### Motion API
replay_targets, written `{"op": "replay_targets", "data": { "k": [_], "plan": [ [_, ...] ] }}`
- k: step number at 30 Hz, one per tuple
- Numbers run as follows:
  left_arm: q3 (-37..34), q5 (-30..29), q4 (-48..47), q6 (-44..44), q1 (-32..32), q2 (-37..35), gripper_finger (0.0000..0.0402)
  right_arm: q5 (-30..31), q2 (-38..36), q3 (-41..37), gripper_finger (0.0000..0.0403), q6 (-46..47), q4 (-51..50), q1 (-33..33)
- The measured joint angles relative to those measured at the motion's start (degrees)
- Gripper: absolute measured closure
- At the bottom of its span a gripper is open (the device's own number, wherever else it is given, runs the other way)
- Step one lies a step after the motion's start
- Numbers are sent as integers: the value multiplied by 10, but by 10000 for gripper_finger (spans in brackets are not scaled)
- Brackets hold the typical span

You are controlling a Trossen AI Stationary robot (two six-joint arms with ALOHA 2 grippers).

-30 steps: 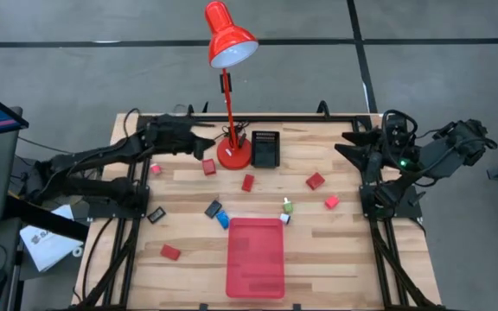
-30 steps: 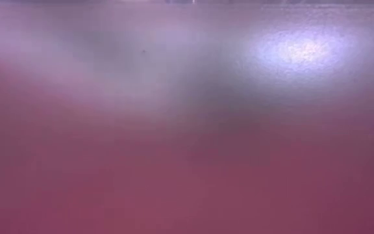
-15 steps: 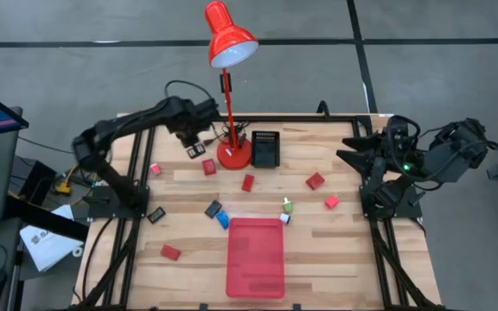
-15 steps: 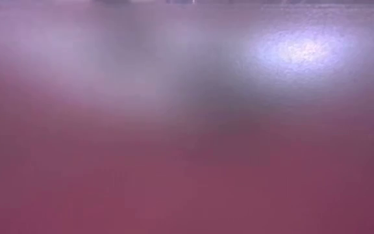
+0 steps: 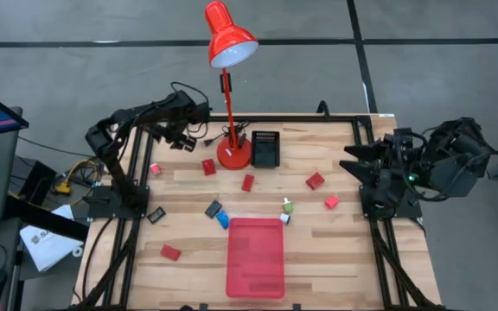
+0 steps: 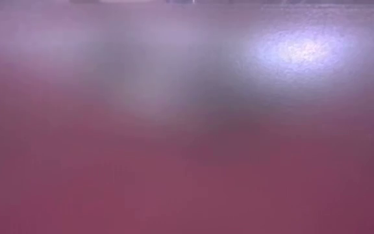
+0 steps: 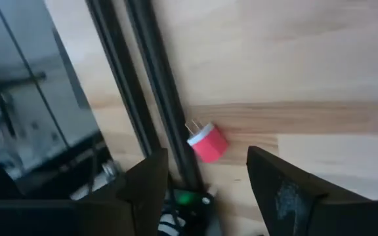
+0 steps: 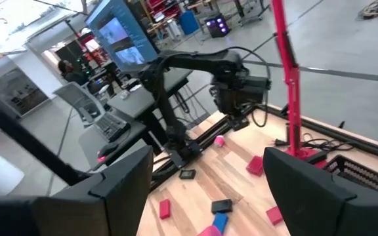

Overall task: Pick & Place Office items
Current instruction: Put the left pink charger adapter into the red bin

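Over the far left corner of the tabletop, seen from above, the left gripper [image 5: 180, 136] hangs just left of the desk lamp [image 5: 229, 95], with a small red piece [image 5: 155, 169] near the left edge below it. Other office items lie across the middle: red blocks [image 5: 208, 167], a blue piece [image 5: 222, 219], a black one [image 5: 213, 208] and a white-green one [image 5: 288, 206], some near the far end of the empty red tray [image 5: 255, 257]. The right gripper [image 5: 360, 164] waits folded at the right edge.

At table height the camera shows only a pink blur.

From the left wrist, the fingers [image 7: 146, 187] stand spread with nothing between them, and the red piece [image 7: 207, 141], which has two metal prongs, lies beside the dark frame rail [image 7: 149, 85].

From the right wrist, that gripper's fingers [image 8: 120, 180] are spread too, facing the left arm [image 8: 195, 72] across the table.

Judging by this, the step is reaching for the pronged piece. The gripper should come down centred over it, clear of the rail, closing across its round body rather than the prongs.
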Motion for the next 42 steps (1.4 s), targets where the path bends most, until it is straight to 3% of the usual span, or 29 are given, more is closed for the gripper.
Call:
{"op": "replay_targets", "data": {
  "k": [8,14,17,33,42],
  "plan": [
    [-119,41,9,-169,31,-56,175,31,12,0,121,0,14,44],
    [-213,118,119,-287,24,-135,163,61,15,0,121,1,17,76],
    [-251,128,168,-337,23,-165,163,67,15,0,121,9,17,87],
    [-337,132,247,-437,58,-179,167,93,17,0,121,25,30,124],
    [-341,102,268,-450,91,-179,167,108,22,0,121,42,29,143]
  ]
}}
